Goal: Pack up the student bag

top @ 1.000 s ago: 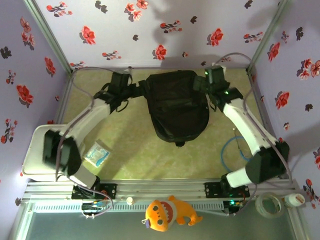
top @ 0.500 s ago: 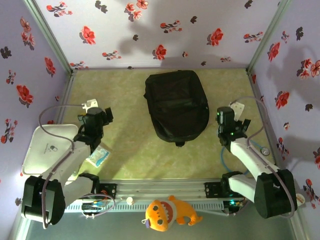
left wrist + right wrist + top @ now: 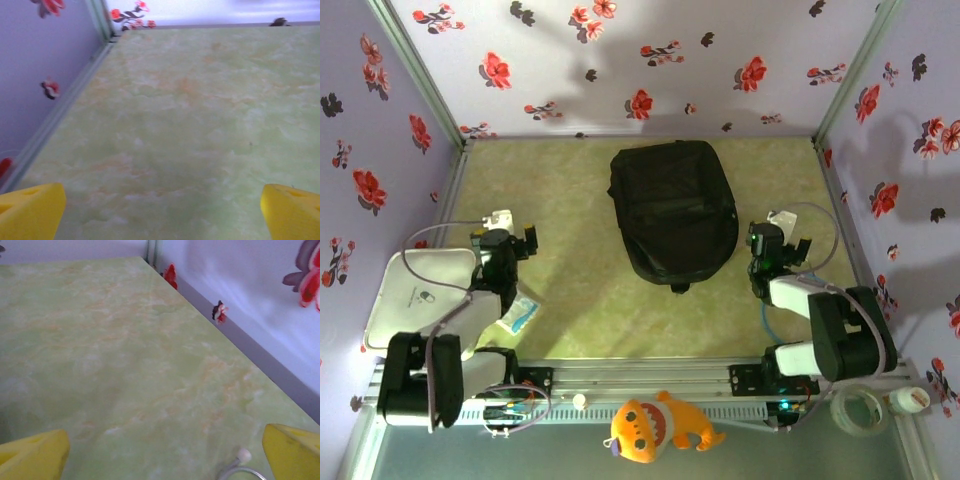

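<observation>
the left claw point(image 3: 160, 220) is seen spread wide, its two yellow fingertips point(image 3: 30, 212) set at the bottom corners, with nothing gripped between them. a pale green marbled desk point(image 3: 190, 115) is spread beneath and ahead. a grey rail point(image 3: 65, 107) is run along the desk's left edge, and a lilac wall point(image 3: 35, 45) printed with red flowers point(image 3: 50, 89) is raised beside it. at the top the desk is met by a far wall point(image 3: 210, 10), on which a red flower sprig point(image 3: 131, 12) and a dark flower point(image 3: 280, 22) are printed low down.
</observation>
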